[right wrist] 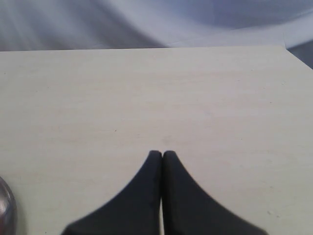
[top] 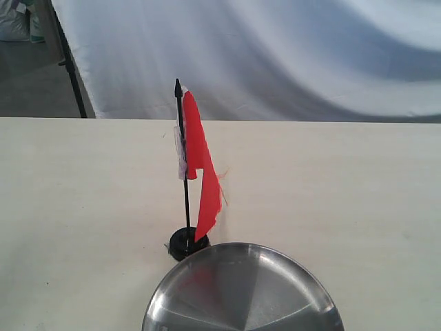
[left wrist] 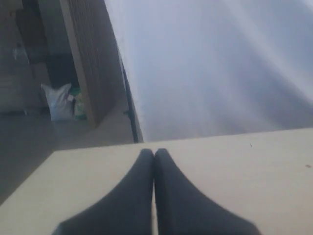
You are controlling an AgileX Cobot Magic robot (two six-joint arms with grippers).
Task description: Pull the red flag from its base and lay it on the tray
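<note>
The red flag (top: 200, 172) stands upright on its thin black stick, its cloth hanging limp with a white strip along the stick. The stick is planted in the small round black base (top: 182, 243) on the pale table. Right in front of the base lies the shiny silver tray (top: 275, 289), cut off by the lower edge of the exterior view; its rim (right wrist: 6, 210) also shows in the right wrist view. Neither arm appears in the exterior view. My left gripper (left wrist: 154, 152) is shut over bare table, with nothing between its fingers. My right gripper (right wrist: 162, 153) is shut too, empty.
A white cloth backdrop (top: 275, 55) hangs behind the table's far edge. A black stand leg (top: 72, 69) is at the back left. The left wrist view shows a wooden panel (left wrist: 90, 63) and a white sack (left wrist: 58, 100) on the floor beyond the table.
</note>
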